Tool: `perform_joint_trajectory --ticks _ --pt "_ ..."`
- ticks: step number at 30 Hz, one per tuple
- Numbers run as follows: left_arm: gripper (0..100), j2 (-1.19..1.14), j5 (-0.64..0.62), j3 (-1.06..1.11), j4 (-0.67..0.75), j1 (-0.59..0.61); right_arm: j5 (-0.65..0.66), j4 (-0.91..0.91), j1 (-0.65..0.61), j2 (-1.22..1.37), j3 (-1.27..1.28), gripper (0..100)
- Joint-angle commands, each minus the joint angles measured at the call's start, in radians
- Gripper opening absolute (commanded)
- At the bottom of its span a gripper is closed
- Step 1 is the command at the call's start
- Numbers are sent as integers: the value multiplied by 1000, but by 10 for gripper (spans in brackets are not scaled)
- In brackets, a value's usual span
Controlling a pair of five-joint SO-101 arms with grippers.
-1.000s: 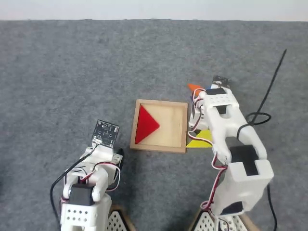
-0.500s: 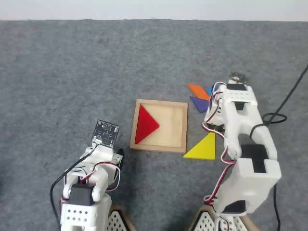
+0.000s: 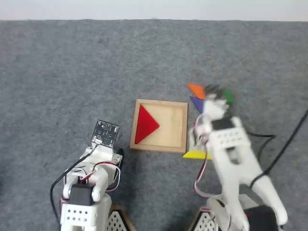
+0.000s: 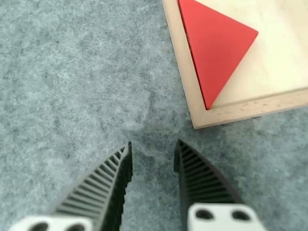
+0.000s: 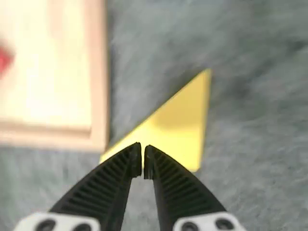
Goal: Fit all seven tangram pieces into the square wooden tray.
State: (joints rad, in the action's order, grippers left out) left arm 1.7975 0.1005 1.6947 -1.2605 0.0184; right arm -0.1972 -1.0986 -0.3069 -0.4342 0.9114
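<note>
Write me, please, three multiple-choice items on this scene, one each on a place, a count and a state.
1. Where does the yellow triangle lie? A on the carpet beside the tray; B inside the tray; C in a gripper.
2. How many pieces lie in the tray? A one; B three; C seven.
3. How is the left gripper? A shut on a piece; B open; C shut and empty.
Answers: 1 A, it lies on the carpet outside the tray's rim. 2 A, the red triangle alone is inside. 3 B, its jaws stand apart over the carpet.
</note>
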Motion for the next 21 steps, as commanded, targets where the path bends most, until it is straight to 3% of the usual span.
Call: perform_joint_trajectory --ticks 1,6,10,21 --pt "137 20 -8 -10 -3 3 37 27 -105 -62 48 6" --pt "137 20 -8 -10 -3 3 37 27 -185 -62 51 6" --pt "137 20 -8 -10 -3 3 48 27 -174 -39 52 6" --pt "137 20 -8 -10 -3 3 152 130 180 311 -91 6"
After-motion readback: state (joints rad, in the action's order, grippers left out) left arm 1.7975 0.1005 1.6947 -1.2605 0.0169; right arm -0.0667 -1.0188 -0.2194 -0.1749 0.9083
